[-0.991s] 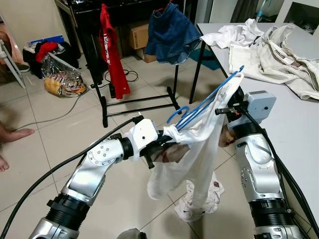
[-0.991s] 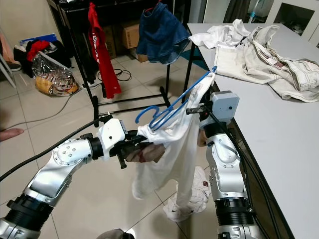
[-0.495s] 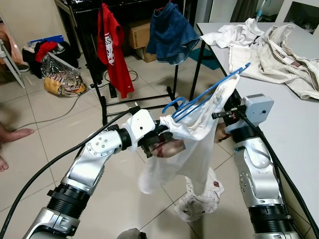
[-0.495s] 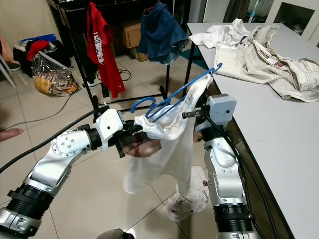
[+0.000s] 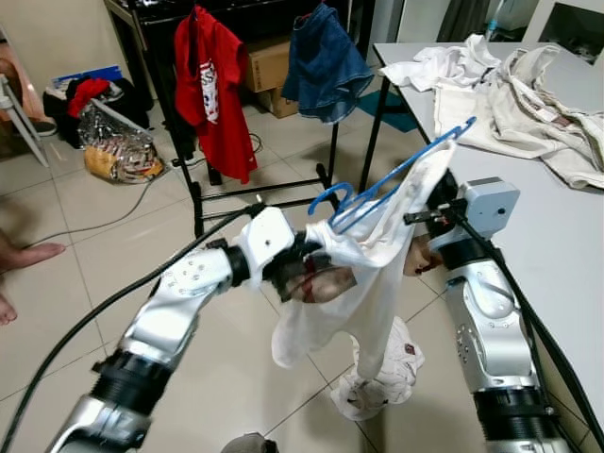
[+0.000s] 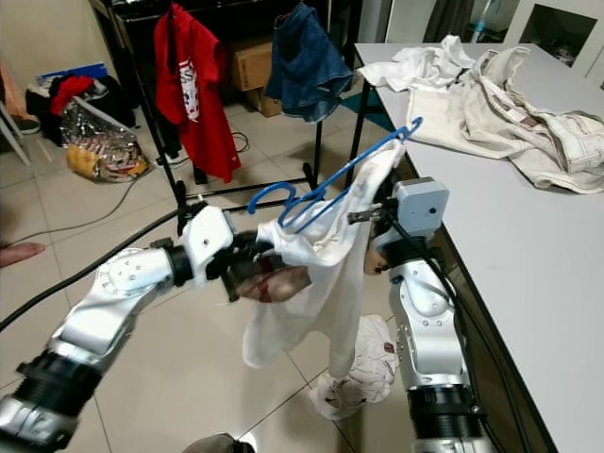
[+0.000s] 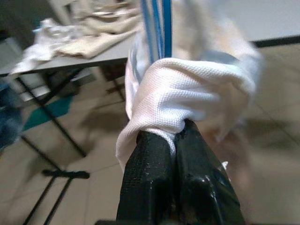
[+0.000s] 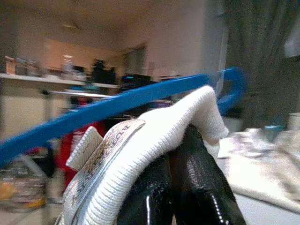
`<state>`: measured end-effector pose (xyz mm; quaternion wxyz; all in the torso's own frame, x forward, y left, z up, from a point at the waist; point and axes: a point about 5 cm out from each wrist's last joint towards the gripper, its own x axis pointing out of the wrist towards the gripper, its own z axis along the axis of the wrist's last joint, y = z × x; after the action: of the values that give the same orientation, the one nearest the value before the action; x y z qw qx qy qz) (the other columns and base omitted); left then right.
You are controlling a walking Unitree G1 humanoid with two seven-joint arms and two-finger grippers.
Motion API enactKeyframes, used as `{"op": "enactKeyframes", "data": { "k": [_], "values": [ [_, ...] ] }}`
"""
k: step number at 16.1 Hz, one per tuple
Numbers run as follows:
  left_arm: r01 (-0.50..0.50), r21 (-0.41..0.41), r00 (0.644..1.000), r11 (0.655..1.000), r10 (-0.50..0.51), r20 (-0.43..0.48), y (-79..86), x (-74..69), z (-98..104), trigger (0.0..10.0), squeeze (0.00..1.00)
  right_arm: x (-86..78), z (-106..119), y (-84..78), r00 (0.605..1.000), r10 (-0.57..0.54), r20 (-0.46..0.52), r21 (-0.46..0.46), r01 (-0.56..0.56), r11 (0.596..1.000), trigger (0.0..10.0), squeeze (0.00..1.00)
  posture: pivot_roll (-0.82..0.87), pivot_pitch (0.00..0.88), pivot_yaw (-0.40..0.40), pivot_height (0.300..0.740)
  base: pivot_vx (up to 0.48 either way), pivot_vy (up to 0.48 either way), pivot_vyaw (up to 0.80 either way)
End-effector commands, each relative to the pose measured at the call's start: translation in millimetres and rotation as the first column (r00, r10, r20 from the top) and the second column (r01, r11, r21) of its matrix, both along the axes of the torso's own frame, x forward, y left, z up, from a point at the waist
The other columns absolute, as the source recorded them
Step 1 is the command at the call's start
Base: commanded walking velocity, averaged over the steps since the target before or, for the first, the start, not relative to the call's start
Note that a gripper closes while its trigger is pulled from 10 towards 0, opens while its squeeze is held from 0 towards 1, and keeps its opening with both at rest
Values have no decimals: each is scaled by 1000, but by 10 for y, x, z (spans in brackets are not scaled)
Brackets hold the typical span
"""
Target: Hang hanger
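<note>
White garment (image 5: 373, 274) on blue hanger (image 5: 387, 184) is held between left gripper (image 5: 307, 269) and right gripper (image 5: 436, 203).

Hanger (image 5: 396, 184) partly under shirt (image 5: 377, 274)

Grey table (image 5: 557, 226) — crumpled pale clothes (image 5: 510, 94); tiled floor (image 5: 85, 255) — white garment (image 5: 382, 377).

Glossy blue plastic hanger (image 5: 396, 184), matt white woven cloth shirt (image 5: 377, 264).
</note>
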<state>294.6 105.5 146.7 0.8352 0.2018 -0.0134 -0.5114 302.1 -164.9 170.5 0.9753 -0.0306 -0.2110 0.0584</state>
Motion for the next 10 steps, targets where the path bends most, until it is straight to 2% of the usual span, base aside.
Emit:
{"op": "enactKeyframes", "data": {
  "k": [1,4,8,10],
  "values": [
    [57,-2,998,998,-57,18,-41,-55,32,10000,0,36,82,-25,999,-32,38,-9,32,999,0,0,15,0,37,723,0,0,0],
    [99,-55,995,994,-98,25,-117,-89,83,10000,0,118,169,90,997,-5,73,-22,7,1000,0,0,19,0,36,723,0,0,0],
    [123,-48,991,991,-121,48,-110,-118,104,10000,0,247,155,148,995,-65,73,-68,70,995,0,0,22,0,35,723,0,0,0],
    [134,-30,985,990,-130,116,-117,-118,152,10000,0,285,99,280,1000,13,27,-102,-10,995,0,0,25,0,31,723,0,0,0]
  ]
}}
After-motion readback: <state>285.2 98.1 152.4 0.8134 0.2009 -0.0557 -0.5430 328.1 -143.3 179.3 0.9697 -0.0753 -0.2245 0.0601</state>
